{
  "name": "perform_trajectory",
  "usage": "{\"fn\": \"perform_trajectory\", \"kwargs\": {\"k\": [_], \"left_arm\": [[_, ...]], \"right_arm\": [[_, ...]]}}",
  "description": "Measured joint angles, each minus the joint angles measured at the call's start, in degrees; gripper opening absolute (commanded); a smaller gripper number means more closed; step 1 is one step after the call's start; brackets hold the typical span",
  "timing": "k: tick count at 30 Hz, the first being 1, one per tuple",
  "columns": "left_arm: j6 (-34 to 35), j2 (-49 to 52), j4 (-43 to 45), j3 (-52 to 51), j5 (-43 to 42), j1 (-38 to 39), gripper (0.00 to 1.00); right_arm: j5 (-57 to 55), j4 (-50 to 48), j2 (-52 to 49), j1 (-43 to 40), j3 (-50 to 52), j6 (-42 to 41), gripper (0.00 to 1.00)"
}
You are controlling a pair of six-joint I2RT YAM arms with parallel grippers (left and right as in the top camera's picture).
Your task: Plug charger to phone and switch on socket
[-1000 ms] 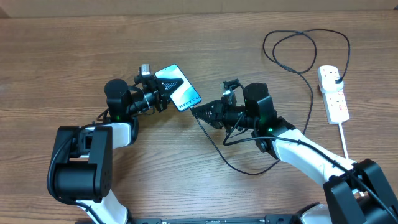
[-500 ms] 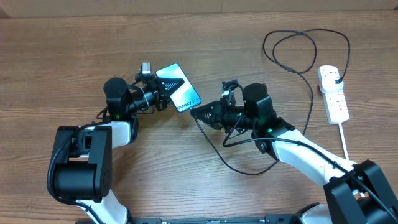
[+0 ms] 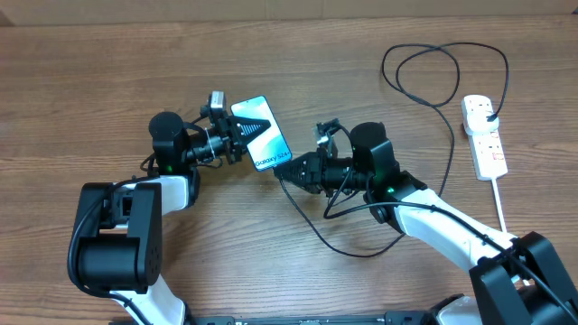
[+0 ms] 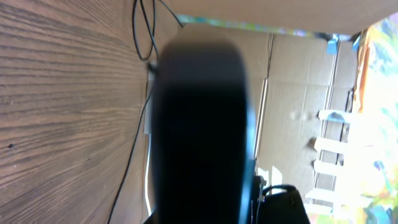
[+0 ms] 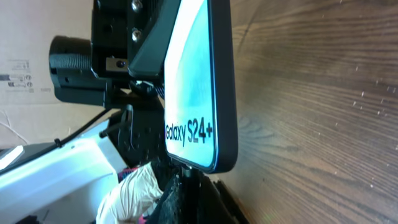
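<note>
My left gripper (image 3: 240, 137) is shut on the phone (image 3: 262, 133) and holds it roughly flat above the table, lit screen with "Galaxy S24+" facing up. A dark, blurred shape fills the middle of the left wrist view (image 4: 199, 124). My right gripper (image 3: 289, 168) is shut on the plug tip of the charger (image 3: 336, 244), a thin black cable. The tip (image 5: 185, 172) touches the phone's lower end; how deep it sits cannot be told. The cable loops across the table to a black plug in the socket (image 3: 488, 144), a white strip at the right.
The socket's thick white cord (image 3: 499, 203) runs toward the front right edge. The cable makes a wide loop (image 3: 442, 54) at the back right and a lower loop in front of my right arm. Cardboard walls (image 4: 298, 74) stand behind the table.
My left gripper has shifted the phone slightly to the front. My right gripper has barely moved, with the plug tip still up against the phone's lower end.
</note>
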State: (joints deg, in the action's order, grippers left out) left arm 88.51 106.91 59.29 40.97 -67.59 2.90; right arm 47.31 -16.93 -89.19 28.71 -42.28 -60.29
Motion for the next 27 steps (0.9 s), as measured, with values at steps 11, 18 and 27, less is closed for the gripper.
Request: {"fn": "perform_trajectory", "kwargs": {"k": [11, 18, 27], "left_arm": [[-0.6, 0.0, 0.1, 0.0, -2.8, 0.0, 0.04], [-0.7, 0.0, 0.2, 0.0, -8.3, 0.2, 0.04], [-5.4, 0.0, -9.4, 0.4, -7.8, -3.0, 0.04]], "right_arm": [[2.4, 0.6, 0.0, 0.2, 0.0, 2.4, 0.26], [1.6, 6.6, 2.2, -4.4, 0.1, 9.9, 0.53], [-1.3, 29.2, 26.2, -13.2, 0.1, 26.2, 0.80]]}}
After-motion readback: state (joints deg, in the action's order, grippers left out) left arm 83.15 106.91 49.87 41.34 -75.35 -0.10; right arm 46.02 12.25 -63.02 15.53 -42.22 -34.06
